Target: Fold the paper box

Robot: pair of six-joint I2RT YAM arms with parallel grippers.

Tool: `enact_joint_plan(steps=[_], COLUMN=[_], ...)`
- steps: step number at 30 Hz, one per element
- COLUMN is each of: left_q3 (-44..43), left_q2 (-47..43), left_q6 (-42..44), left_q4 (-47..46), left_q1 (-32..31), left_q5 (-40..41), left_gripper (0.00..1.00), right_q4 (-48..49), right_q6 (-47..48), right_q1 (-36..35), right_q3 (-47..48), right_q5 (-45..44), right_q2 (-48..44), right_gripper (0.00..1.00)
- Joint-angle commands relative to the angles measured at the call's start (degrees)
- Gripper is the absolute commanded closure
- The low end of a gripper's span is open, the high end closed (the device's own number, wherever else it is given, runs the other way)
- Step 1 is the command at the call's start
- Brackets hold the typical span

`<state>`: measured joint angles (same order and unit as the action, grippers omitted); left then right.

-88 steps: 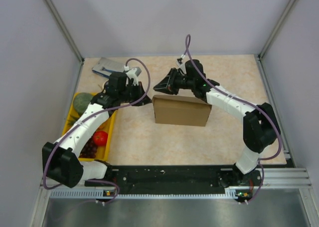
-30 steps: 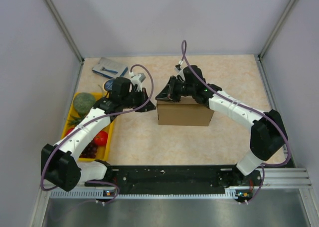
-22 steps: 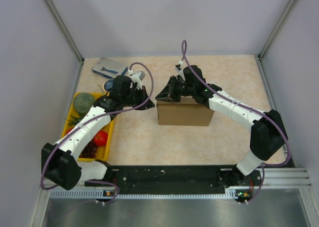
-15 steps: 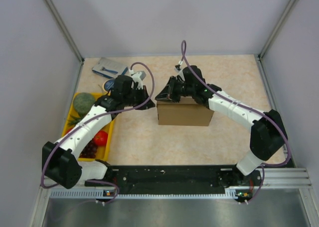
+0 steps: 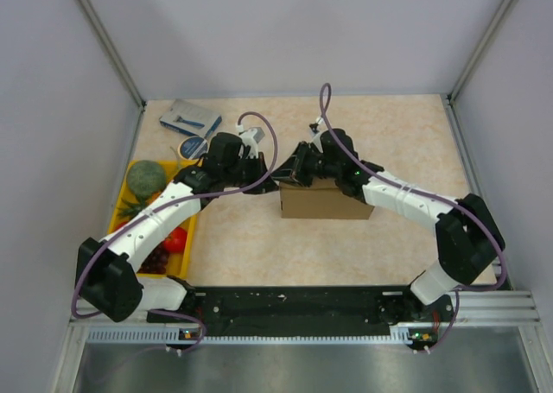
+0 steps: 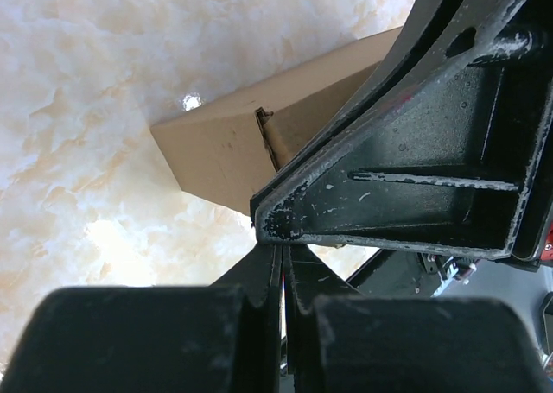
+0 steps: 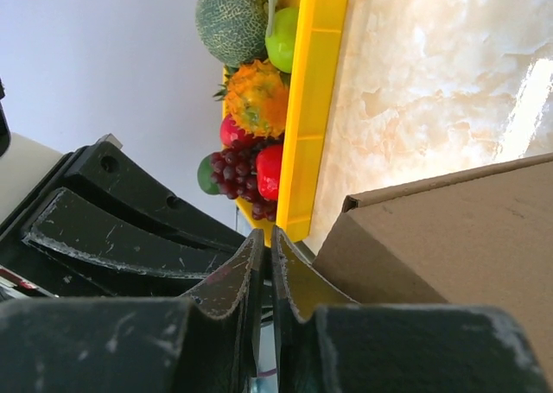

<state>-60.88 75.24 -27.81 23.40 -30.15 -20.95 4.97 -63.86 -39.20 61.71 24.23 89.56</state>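
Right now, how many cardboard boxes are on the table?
1. The paper box sits mid-way across the table, with the left tool and right tool at its left end. The arms cover some surface, so a small one could be hidden.

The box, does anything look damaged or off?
The box has a small ragged notch and a dark seam at its top corner in the left wrist view; the end panel isn't quite flush. Nothing else stands out.

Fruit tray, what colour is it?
The tray is bright yellow, clearest in the right wrist view.
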Motion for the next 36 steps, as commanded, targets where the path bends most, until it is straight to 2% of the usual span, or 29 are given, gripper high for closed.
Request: enact_joint_plan(steps=[1, 6, 13, 15, 19, 22, 27, 32, 36], left_q3=[-0.38, -0.2, -0.03, -0.02, 0.32, 0.68, 1.2, 0.95, -0.81], left_q2=[-1.15, -2.03, -4.13, -5.71, -8.44, -9.94, -9.85, -5.82, -3.01], left_q6=[-0.66, -0.05, 2.23, 3.29, 4.52, 4.87, 4.52, 2.42, 2.32], left_q4=[-4.59, -3.71, -0.47, 0.94, 4.11, 4.02, 2.89, -0.99, -0.37], left_q1=[0.01, 0.01, 0.09, 0.27, 1.41, 2.37, 2.55, 2.12, 0.88], left_q5=[2.23, 3.11, 5.91, 9.24, 12.16, 11.46, 9.18, -1.88, 0.03], left_gripper=[1.0, 1.0, 1.0, 1.0, 1.0, 1.0, 1.0, 1.0, 1.0], right_q4=[-7.65, -14.81, -12.97, -14.02, -21.21, -23.25, -22.64, -23.07, -23.87], right_q6=[2.41, 5.76, 5.14, 6.97, 11.73, 13.14, 12.27, 13.49, 14.9], right_q1=[0.0, -0.09, -1.84, -1.76, -1.67, -1.58, -1.58, 1.57, 5.89], right_q3=[5.66, 10.18, -0.18, 1.21, 12.69, 15.62, 11.86, 9.22, 7.55], right_q5=[0.03, -2.26, -3.22, -4.19, -4.54, -5.42, -4.55, -4.98, -4.28], right_q2=[-1.66, -4.56, -4.13, -3.43, -1.49, -3.07, -5.36, -8.87, -11.07], right_gripper=[0.93, 0.93, 0.93, 0.93, 0.93, 0.93, 0.93, 0.93, 0.93])
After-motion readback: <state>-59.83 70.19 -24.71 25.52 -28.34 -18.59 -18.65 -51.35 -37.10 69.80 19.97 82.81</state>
